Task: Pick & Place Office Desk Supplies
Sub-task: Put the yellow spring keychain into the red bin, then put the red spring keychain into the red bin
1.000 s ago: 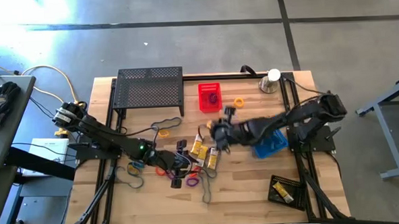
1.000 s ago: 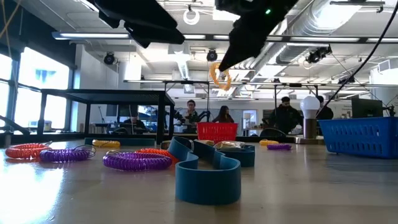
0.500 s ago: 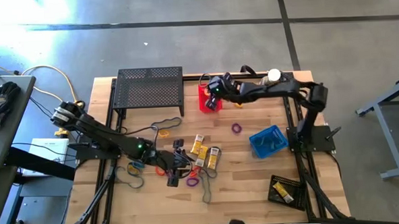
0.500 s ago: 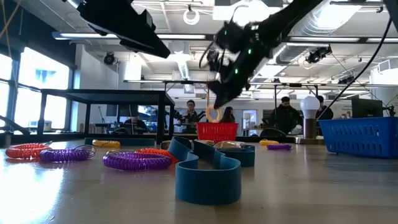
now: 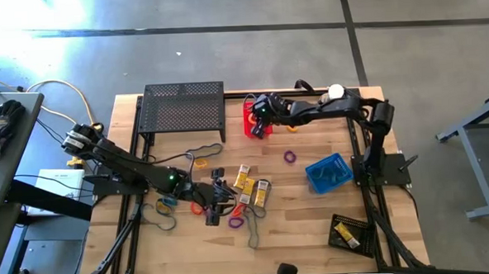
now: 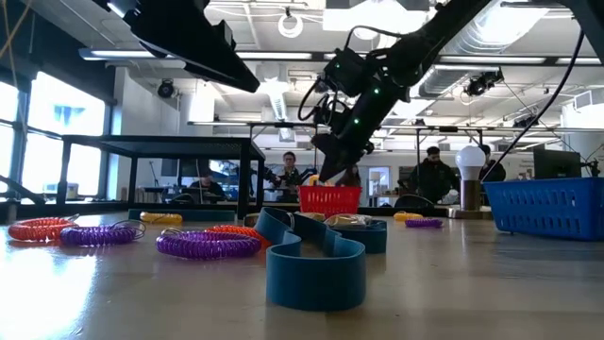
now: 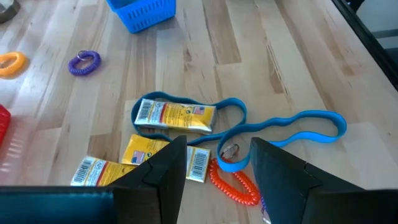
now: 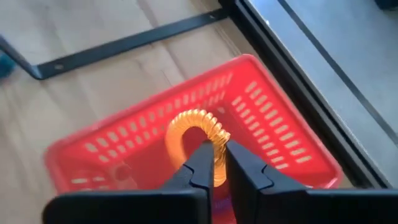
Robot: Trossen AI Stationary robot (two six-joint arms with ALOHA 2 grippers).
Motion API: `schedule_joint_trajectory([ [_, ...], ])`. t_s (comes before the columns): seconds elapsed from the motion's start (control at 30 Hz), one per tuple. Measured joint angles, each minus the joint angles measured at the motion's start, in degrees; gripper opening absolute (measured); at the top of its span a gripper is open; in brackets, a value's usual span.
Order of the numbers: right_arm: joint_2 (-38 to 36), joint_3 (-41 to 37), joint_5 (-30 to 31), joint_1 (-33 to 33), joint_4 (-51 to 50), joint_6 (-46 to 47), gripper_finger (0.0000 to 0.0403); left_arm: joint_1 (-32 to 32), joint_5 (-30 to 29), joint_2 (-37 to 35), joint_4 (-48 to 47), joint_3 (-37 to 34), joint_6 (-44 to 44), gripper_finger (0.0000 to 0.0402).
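My right gripper (image 8: 221, 152) is shut on an orange coil loop (image 8: 193, 132) just above the red basket (image 8: 267, 118) at the table's far middle (image 5: 248, 120). In the low view the loop (image 6: 314, 178) hangs at the basket's rim (image 6: 329, 199). My left gripper (image 7: 217, 163) is open and empty above the pile in the table's middle (image 5: 218, 196). Under it lie yellow-and-white boxes (image 7: 175, 116), a blue band loop (image 7: 292, 127) and an orange coil (image 7: 236, 185). My right gripper pinches the coil loop's near side (image 8: 216, 157) between its two fingers. The fingers slant down from the table's right side. The loop stands up beyond the fingertips, clear of the basket's floor.
The black mesh shelf (image 5: 184, 111) stands at the far left. The silver dome with the white ball (image 5: 334, 96) is at the far right. A blue basket (image 5: 329, 172), a purple loop (image 5: 289, 157), an orange loop (image 5: 293, 124) and a black tray (image 5: 350, 231) lie on the right half.
My right gripper has carried the orange coil loop from the table's middle toward the far edge and down, ending over the red basket. It has stayed shut on the loop.
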Motion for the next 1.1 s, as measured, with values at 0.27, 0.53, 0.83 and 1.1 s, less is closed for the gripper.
schedule_joint_trajectory([
  [0.27,0.00,0.02,2.02,0.27,-0.96,1.20,0.0093,0.00,0.02,0.00,-0.88,0.00,-0.18,0.0170],
  [0.53,-1.82,-0.04,6.14,2.52,-2.90,2.20,0.0184,0.00,0.02,-0.17,-2.89,0.02,-0.14,0.0170],
  [0.83,-14.41,0.04,10.75,13.30,-13.09,1.91,0.0240,0.00,-1.29,-5.71,-13.35,0.09,2.77,0.0170],
  [1.1,-21.85,0.09,6.24,26.11,-19.10,9.28,0.0236,1.20,-1.08,-8.77,-27.50,0.15,-1.15,0.0170],
])
